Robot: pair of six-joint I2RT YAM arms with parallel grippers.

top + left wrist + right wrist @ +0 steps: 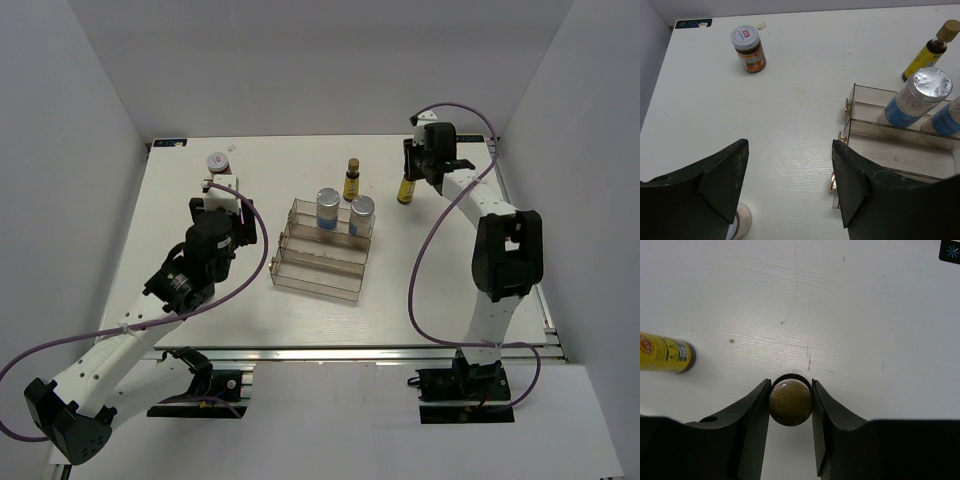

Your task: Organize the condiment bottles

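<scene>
right tool [790, 389] | closed on amber bottle [791, 405] | round gold-capped top, upright

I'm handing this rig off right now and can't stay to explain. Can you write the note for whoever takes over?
Left gripper: open, empty, left of the rack.
Right gripper: shut on the gold cap of one amber bottle, right of the rack.
Done: both white bottles stand in the rack's back tier.
Left: the held bottle, the second amber bottle behind the rack, and the red-labelled jar far left. A pale lid under the left gripper may be another jar.
</scene>
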